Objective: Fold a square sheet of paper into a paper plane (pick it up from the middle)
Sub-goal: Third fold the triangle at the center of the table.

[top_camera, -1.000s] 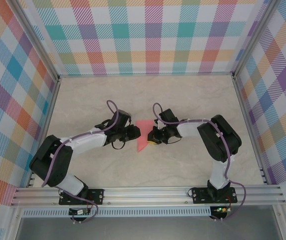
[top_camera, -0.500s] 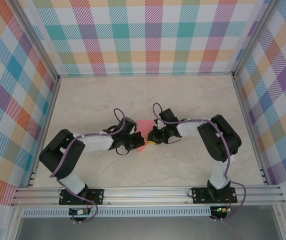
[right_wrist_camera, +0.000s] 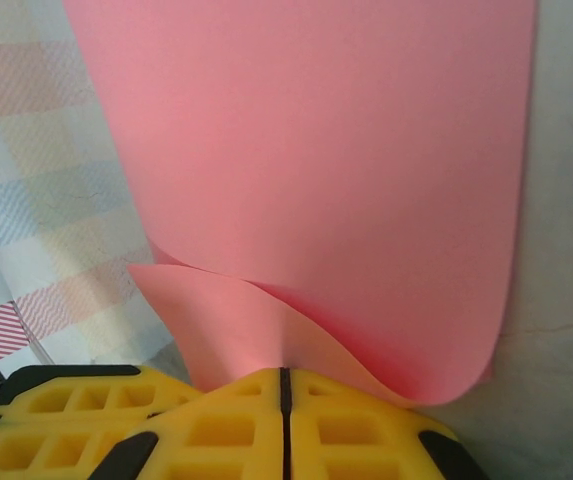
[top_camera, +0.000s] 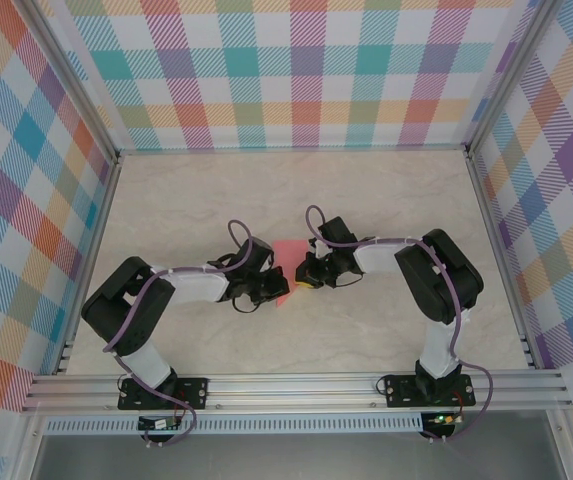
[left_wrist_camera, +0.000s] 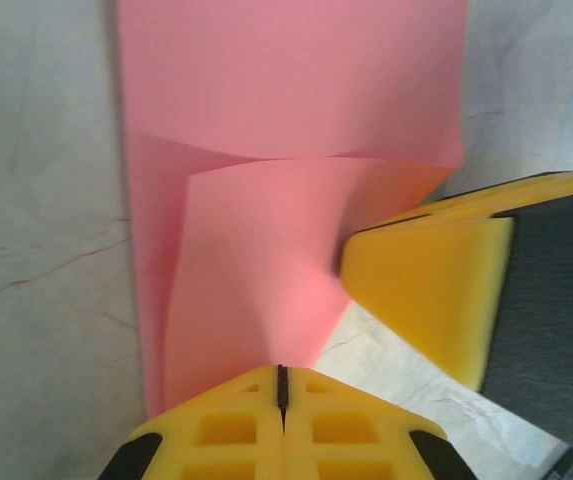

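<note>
Pinching the square sheet of paper (left_wrist_camera: 286, 130) at its near end, the left tool (left_wrist_camera: 282, 385) has its yellow pads pressed together with no gap, and a folded flap of the sheet rises straight out of the seam between them. The right tool (right_wrist_camera: 284, 385) is likewise pressed together on the sheet's edge, and the paper curls up and away from its closed pads in a loose bend rather than a crease. In the top view the left tool (top_camera: 271, 287) sits at the sheet's near-left corner and the right tool (top_camera: 306, 272) at its right edge, with the two tools just beside each other. One right-tool pad (left_wrist_camera: 426, 290) touches the flap's right side in the left wrist view. The sheet (top_camera: 288, 255) lies between the tools near the middle of the worktop (top_camera: 386, 190). Its visible long axis runs from the tools toward the far wall. Both arms are equally close, each already gripping. Judged from this, the next fold turns on the free far portion, which extends ahead of both tools. Whether the sheet's far end rests on the worktop cannot be told.
</note>
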Motion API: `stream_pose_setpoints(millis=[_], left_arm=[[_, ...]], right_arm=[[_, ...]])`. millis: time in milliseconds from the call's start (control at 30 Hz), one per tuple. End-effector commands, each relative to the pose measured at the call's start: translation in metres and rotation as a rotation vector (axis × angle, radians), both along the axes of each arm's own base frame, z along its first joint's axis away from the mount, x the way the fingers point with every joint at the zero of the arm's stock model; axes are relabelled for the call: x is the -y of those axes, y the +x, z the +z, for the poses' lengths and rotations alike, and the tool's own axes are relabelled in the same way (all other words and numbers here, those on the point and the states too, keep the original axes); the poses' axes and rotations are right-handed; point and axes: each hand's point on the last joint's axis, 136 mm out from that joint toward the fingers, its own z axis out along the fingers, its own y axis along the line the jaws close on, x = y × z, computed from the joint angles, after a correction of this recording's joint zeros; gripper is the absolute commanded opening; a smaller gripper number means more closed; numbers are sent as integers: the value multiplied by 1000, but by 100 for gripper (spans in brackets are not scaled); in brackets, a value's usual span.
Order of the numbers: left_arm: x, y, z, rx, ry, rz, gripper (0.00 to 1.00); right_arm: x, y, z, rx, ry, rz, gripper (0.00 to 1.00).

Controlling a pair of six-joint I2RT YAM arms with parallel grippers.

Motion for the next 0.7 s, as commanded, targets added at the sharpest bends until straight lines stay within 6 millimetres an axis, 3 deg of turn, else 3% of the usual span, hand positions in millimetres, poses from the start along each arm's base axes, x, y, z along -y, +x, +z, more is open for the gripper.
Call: stream_pose_setpoints(millis=[0, 133, 433, 667], left_arm=[[-7, -7, -12, -16, 35, 18, 4], [-9, -10, -14, -19, 39, 25, 4], [12, -2, 29, 57, -73, -14, 4], [22, -3, 21, 33, -95, -18, 4]], right_arm=[[20, -13, -35, -69, -125, -18, 7], [20, -13, -35, -70, -124, -17, 7], [20, -13, -34, -68, -124, -17, 7], [20, -14, -36, -72, -126, -20, 7]])
